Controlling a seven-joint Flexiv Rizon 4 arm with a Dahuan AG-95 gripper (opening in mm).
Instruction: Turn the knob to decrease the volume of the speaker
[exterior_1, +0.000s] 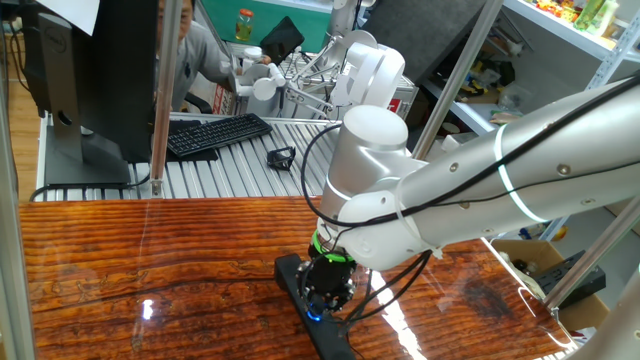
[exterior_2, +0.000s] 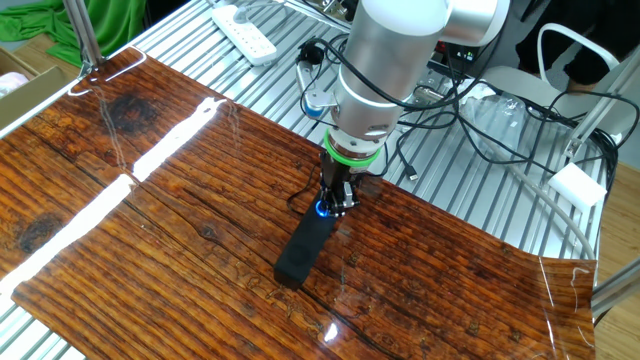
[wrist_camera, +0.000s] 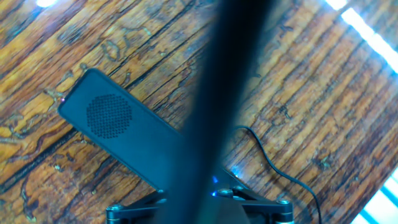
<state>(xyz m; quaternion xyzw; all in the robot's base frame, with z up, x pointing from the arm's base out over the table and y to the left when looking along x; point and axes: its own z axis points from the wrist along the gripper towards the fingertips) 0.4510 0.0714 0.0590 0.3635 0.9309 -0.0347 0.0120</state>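
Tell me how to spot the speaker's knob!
Find the wooden table and the long black speaker lying on it. Near the speaker's middle under the robot's hand sits the knob; it alone glows blue.

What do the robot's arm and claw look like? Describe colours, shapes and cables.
The arm is glossy white, built of thick rounded tubes, with a bright green ring at the wrist. Thin black cables run along it. The claw is small and black.

I see a black keyboard on the ribbed metal surface beyond the wooden desk. A white power strip lies at the far edge, and a dark monitor stands far left.
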